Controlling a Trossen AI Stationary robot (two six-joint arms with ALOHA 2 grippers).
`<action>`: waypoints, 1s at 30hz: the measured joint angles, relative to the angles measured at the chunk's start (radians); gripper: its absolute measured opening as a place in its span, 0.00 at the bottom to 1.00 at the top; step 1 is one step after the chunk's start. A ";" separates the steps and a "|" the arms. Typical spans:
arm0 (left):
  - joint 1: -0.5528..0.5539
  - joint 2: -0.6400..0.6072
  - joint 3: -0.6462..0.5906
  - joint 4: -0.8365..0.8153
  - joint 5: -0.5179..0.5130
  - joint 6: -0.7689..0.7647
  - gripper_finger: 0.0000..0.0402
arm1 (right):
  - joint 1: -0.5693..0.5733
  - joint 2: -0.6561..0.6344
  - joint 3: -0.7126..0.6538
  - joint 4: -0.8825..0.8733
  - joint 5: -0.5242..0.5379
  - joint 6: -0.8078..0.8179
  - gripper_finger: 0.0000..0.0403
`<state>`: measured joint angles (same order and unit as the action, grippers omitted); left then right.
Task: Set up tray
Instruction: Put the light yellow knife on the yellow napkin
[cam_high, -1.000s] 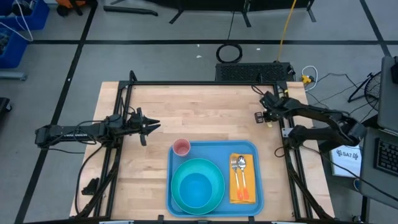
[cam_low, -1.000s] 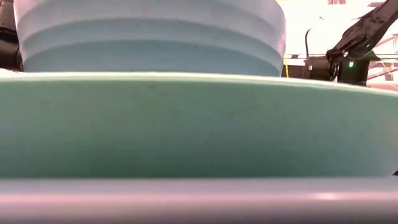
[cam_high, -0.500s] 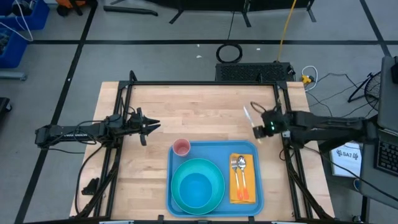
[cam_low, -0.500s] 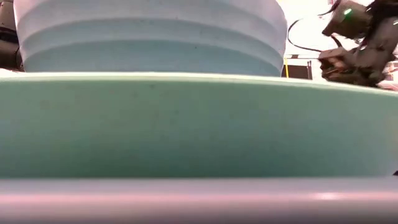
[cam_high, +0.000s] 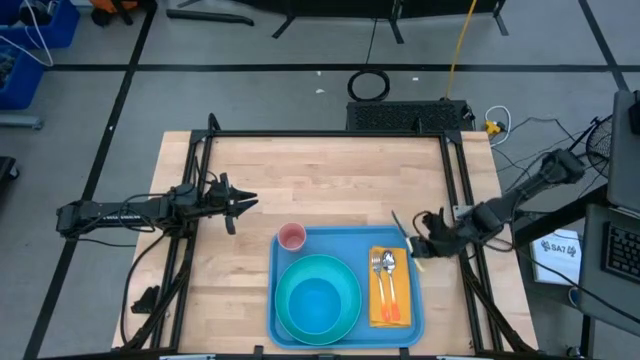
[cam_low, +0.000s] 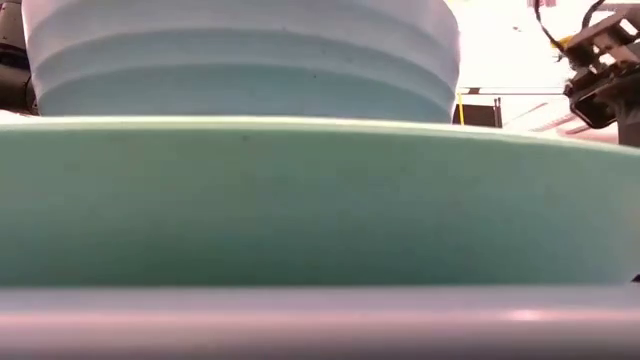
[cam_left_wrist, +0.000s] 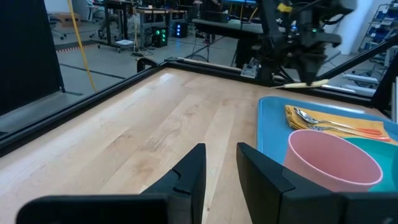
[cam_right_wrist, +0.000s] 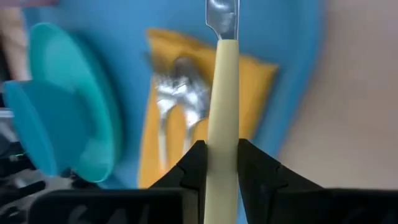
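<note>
The light-blue tray (cam_high: 340, 246) lies at the table's near edge. On it stand a teal plate (cam_high: 288, 282) with a blue bowl (cam_high: 318, 303), a pink cup (cam_high: 291, 237), and an orange napkin (cam_high: 391, 303) with a fork and spoon (cam_high: 383, 266) on top. My right gripper (cam_high: 425, 243) hovers at the tray's far right corner, shut on a knife (cam_high: 401, 226) with a cream handle. My left gripper (cam_high: 240, 203) waits open over the table's left part, well left of the cup (cam_left_wrist: 333, 162). My right gripper pinches the knife's cream handle (cam_right_wrist: 221, 118) between its two fingers. The handle runs across the fingers, and the metal blade (cam_right_wrist: 222, 15) sticks out to one side of them. It comes from the table's right side, and the knife (cam_left_wrist: 305, 83) is lifted clear above the tray's far edge.
Black frame rails (cam_high: 458, 180) run along the table's sides and far edge. Bare wood (cam_high: 330, 180) stretches across the far half of the table. In the low view the plate's rim (cam_low: 300, 200) and the bowl (cam_low: 240, 60) fill nearly the whole picture.
My right arm has swung from the table's far right edge toward the near edge, carrying the knife, and has turned about on the way. It now stands at the tray's far right corner. The left arm and the things on the tray have stayed put.
</note>
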<state>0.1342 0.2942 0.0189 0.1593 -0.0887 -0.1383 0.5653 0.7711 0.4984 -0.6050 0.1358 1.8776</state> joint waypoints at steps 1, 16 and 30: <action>0.000 0.000 0.000 0.000 0.000 0.000 0.23 | 0.027 0.022 0.000 0.039 0.024 0.023 0.13; 0.000 0.000 0.000 0.001 0.000 0.000 0.23 | 0.168 0.475 0.476 -0.276 0.049 0.081 0.13; 0.000 0.000 0.000 0.001 0.000 0.000 0.23 | 0.282 0.759 0.655 -0.416 -0.206 0.363 0.13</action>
<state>0.1345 0.2943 0.0189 0.1606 -0.0883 -0.1383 0.8474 1.5298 1.1530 -1.0210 -0.0706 2.2404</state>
